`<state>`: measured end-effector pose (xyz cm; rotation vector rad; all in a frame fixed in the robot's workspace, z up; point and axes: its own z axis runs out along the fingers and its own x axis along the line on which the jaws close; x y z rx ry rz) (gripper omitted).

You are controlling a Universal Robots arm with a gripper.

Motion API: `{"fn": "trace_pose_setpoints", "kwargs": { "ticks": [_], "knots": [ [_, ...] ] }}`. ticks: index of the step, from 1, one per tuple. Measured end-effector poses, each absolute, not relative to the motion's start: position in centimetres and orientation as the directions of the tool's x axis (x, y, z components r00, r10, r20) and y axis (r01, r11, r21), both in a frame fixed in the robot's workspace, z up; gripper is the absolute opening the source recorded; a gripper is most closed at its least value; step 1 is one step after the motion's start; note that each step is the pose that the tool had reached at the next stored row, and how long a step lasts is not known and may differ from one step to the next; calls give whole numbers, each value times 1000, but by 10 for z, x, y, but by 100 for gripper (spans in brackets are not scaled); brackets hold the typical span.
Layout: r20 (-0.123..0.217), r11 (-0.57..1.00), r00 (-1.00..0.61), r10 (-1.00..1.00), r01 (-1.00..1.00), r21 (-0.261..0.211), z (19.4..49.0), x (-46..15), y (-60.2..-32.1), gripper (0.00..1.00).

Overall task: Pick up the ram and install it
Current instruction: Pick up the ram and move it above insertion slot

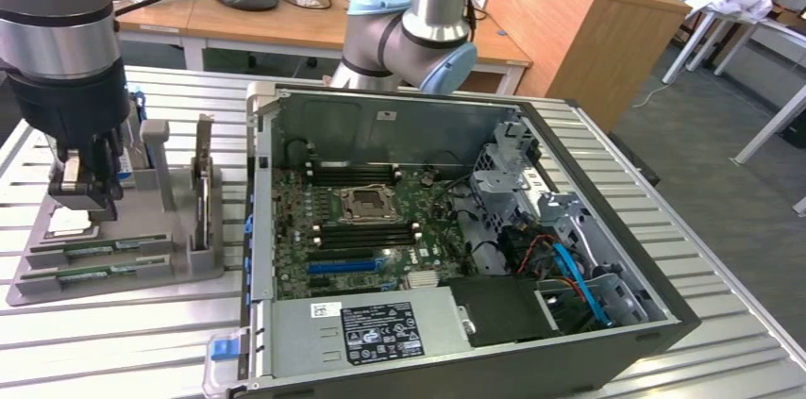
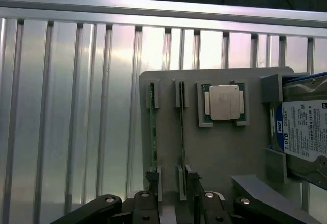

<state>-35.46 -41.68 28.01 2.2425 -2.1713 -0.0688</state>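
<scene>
— Where is the ram?

— Your long, thin green circuit-board ram stick and its twin stick stand on edge in the grey plastic holder on the ribbed metal tabletop.

— And the end effector?

— Your end effector hangs above the holder, jaws spread, gripping nothing. The twin stick, nearer the square silvery processor, lines up between its fingertips.

The robot arm is built of smooth silver-grey tubes and rounded grey joints closed by pale blue caps, with a black band above the wrist, and ends in a dark grey tool whose black linkage bars carry bright round screw heads.
</scene>
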Motion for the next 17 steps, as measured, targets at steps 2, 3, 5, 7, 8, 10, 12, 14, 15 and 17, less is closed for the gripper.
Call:
{"fn": "trace_pose_setpoints", "kwargs": {
  "ticks": [2,3,5,7,8,10,12,14,15,17],
  "knots": [
    [-18,-33,32,-999,-998,45,278,-354,-417,36],
    [-18,-33,32,-999,-998,45,277,-354,-417,36],
    [-18,-33,32,-999,-998,45,275,-354,-417,36],
    [-18,-33,32,-999,-998,45,273,-354,-417,36],
    [-18,-33,32,-999,-998,45,273,-354,-417,36],
    [-18,-33,32,-999,-998,45,271,-354,-417,36],
    [-18,-33,32,-999,-998,45,269,-354,-417,36],
    [-18,-34,33,-999,-998,45,267,-354,-417,36],
    [-18,-35,34,-999,-998,45,266,-354,-417,36],
    [-18,-36,35,-999,-998,45,265,-354,-417,36]
  ]
}}
